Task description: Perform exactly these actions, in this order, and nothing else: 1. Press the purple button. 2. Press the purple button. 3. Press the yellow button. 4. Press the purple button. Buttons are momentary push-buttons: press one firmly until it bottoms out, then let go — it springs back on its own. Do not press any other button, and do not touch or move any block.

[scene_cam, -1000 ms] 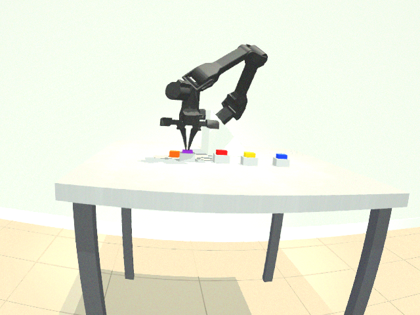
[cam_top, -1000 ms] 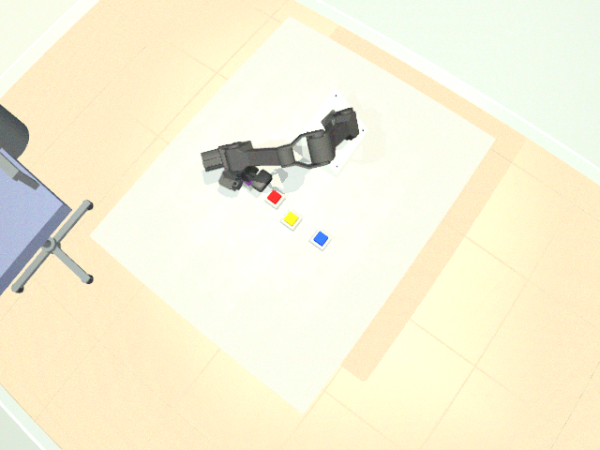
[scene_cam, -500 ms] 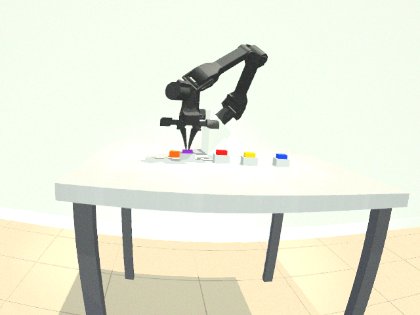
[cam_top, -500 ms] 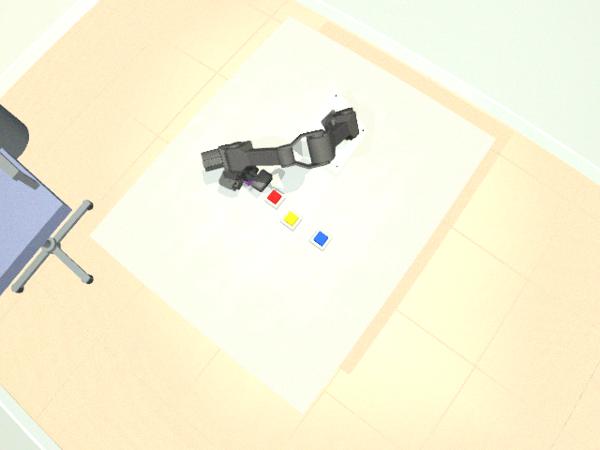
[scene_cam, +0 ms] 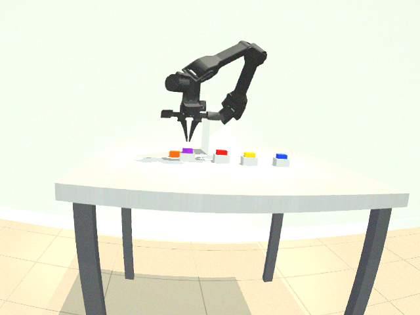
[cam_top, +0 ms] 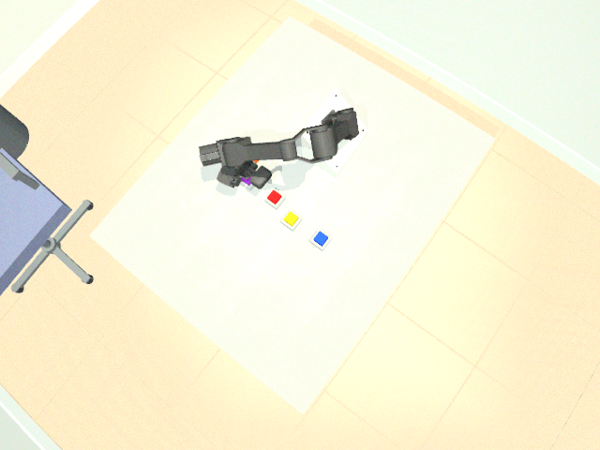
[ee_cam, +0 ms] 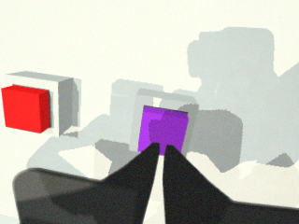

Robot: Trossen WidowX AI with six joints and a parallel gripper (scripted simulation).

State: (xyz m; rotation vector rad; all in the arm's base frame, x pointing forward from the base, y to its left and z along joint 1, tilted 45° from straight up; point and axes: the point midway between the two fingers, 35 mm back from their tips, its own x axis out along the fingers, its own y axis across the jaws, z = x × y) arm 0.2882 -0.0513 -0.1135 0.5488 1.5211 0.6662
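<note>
- The pincer [scene_cam: 187, 138] has its fingers together with nothing between them, pointing straight down and hanging just above the purple button [scene_cam: 187, 149]; a clear gap shows between tips and cap in the exterior view.
- In the wrist view the fingertips sit over the near edge of the purple cap, not its centre. Judged risk: a straight descent could catch the edge, slide off onto the white housing, and leave the button short of bottoming out.
- The orange block [scene_cam: 174, 153] lies just beside the purple button on the side away from the red one. Any sideways drift toward it during a press or lift could nudge it, which the task forbids.
- The red button [scene_cam: 221, 151] is the next neighbour on the other side. On the later move to the yellow button [scene_cam: 249, 154] the pincer must pass over it; travelling too low could press it by mistake.
- A shallow or brief push may not register, and the pictures alone do not show which purple press is due.
- Count: four buttons in a row on the table [scene_cam: 230, 199] (one purple, one red, one yellow, one blue [scene_cam: 281, 156]), one orange block, one arm with one pincer.
</note>
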